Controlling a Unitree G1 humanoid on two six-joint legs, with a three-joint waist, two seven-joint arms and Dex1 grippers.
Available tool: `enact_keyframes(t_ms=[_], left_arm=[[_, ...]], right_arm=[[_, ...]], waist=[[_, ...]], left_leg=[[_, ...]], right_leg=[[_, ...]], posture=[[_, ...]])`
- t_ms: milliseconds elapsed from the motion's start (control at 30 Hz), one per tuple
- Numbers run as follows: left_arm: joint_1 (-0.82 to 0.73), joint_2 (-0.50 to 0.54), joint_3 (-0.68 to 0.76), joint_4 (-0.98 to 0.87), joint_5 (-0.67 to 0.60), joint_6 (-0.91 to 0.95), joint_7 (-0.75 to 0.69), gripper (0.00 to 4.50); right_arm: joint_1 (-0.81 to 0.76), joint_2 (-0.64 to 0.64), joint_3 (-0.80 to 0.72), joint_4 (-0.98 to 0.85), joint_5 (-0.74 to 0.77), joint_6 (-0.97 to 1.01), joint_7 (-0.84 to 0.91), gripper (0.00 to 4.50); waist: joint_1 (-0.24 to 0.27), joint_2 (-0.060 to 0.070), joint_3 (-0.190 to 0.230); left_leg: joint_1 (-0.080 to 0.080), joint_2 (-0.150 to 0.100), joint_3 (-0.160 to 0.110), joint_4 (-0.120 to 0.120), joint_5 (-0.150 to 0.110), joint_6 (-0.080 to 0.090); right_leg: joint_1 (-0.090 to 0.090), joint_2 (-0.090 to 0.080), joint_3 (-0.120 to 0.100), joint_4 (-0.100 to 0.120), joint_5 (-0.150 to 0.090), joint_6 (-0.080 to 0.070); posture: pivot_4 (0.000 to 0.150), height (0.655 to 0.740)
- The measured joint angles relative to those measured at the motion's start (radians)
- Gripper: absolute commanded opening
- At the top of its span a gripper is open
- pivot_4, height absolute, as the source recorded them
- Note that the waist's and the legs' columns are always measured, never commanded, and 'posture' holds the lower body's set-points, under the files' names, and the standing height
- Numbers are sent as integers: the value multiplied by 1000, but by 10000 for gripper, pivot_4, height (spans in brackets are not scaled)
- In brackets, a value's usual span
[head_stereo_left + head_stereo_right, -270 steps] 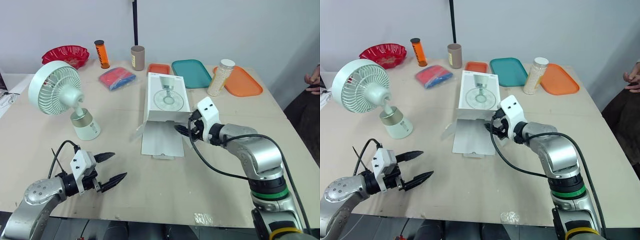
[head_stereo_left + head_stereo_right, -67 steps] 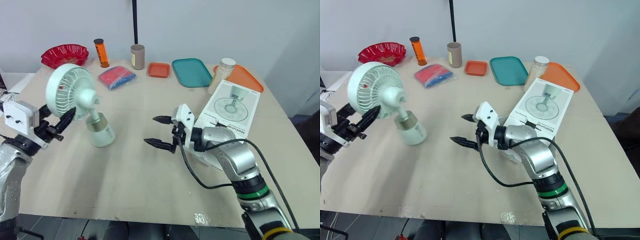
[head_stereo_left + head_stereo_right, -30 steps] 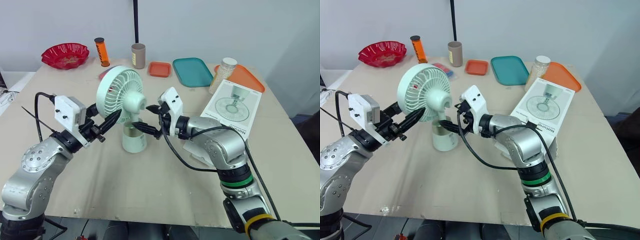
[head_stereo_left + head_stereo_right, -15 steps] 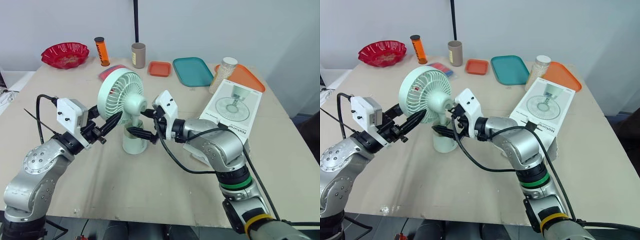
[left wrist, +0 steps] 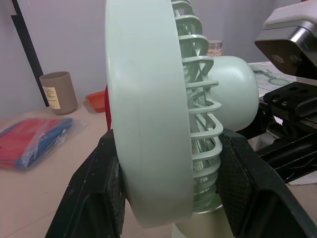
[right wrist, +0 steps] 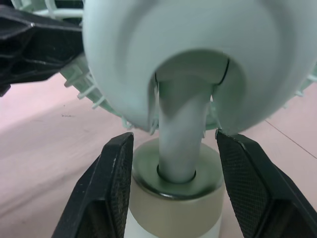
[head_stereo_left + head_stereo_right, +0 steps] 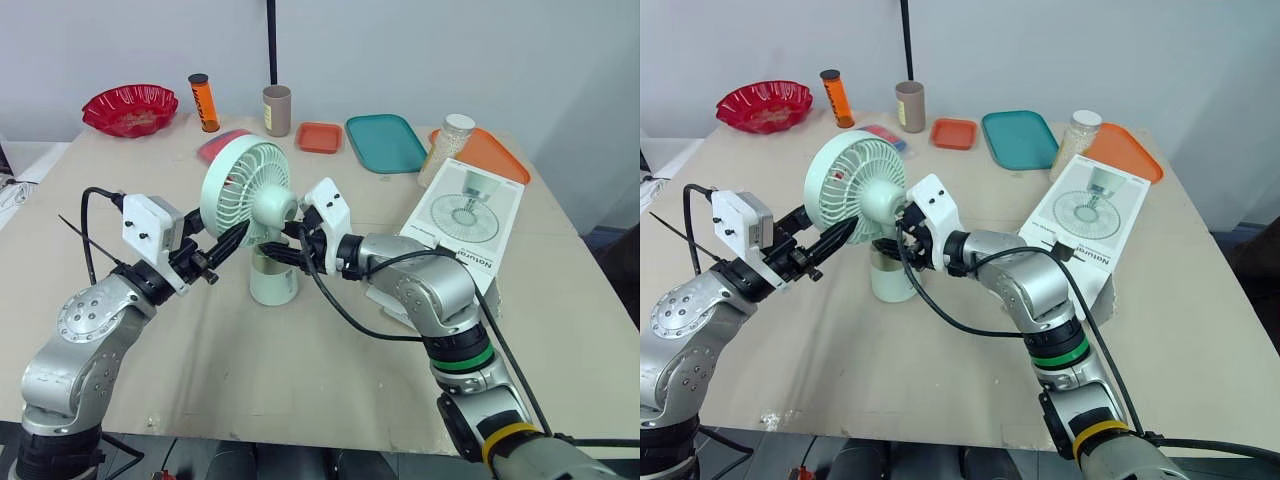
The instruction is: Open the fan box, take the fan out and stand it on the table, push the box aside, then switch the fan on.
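The pale green fan (image 7: pixel 247 189) stands upright on its white base (image 7: pixel 273 286) in the middle of the table. My left gripper (image 7: pixel 236 236) comes in from the left, shut on the fan's round head; in the left wrist view its fingers (image 5: pixel 105 183) press both sides of the grille. My right gripper (image 7: pixel 285 251) reaches in from the right. Its fingers (image 6: pixel 117 188) are still open around the stem, just above the gold collar (image 6: pixel 176 176). The white fan box (image 7: pixel 461 222) lies flat at the right, its fan picture facing up.
Along the table's far edge stand a red bowl (image 7: pixel 130 108), an orange bottle (image 7: pixel 203 103), a brown cup (image 7: pixel 276 110), a small orange tray (image 7: pixel 319 138), a teal tray (image 7: pixel 385 143), a grain jar (image 7: pixel 446 150) and an orange tray (image 7: pixel 495 158). A red-blue packet (image 7: pixel 220 146) lies behind the fan.
The fan has moved from the left of the table to the middle, with my left gripper now on its head. My right gripper's fingers are closing in around the stem.
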Motion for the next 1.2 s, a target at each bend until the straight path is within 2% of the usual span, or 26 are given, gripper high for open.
enact_keyframes(t_ms=[67,100,567,633,733,767,800,1067,1200], left_arm=[[0,0,0,5,4,-7,-8,20117],[2,-1,0,6,9,-13,-12,20117],[11,-8,-1,9,18,-27,-15,20117],[9,-3,-1,8,17,-21,-15,30229],[2,1,-1,7,2,6,-12,37085],[-2,1,0,6,-11,18,-10,41749],[-3,1,2,6,-21,23,-10,44503],[54,48,63,-19,-96,32,-80,44503],[136,122,217,2,-232,67,-162,44503]], right_arm=[[0,2,0,5,0,0,-4,15522],[-2,1,-1,5,0,1,-3,10345],[-9,10,0,13,0,8,-8,10345],[-9,10,0,14,0,9,-8,9262],[-9,13,-3,17,0,9,-17,9262],[-10,14,-5,20,0,8,-19,9262],[-11,14,-5,21,0,8,-19,9262],[-16,11,-19,37,1,4,-20,9262],[-17,-15,-49,40,15,4,-2,9262]], waist=[[0,0,0],[0,0,0],[0,0,0],[0,0,0],[0,0,0],[0,0,0],[0,0,0],[-1,0,0],[-1,1,1]], left_leg=[[0,0,0,0,0,0],[0,0,0,0,0,0],[-1,0,-1,0,0,0],[-1,0,-1,0,0,0],[-1,0,-2,0,0,-1],[-1,0,-3,0,1,-1],[-1,0,-3,0,1,-1],[-1,0,-5,0,2,-3],[-3,0,-6,-1,2,-3]], right_leg=[[0,0,0,0,0,0],[0,0,0,0,0,0],[-1,0,-1,0,0,0],[-1,0,-1,0,0,0],[0,0,-2,0,0,0],[0,0,-2,0,0,0],[0,0,-2,0,0,0],[0,1,-4,1,1,-1],[-2,1,-6,1,1,-2]], posture=[[1500,7389],[1500,7389],[1500,7389],[1500,7389],[1500,7389],[1500,7389],[1500,7389],[1500,7389],[1500,7389]])
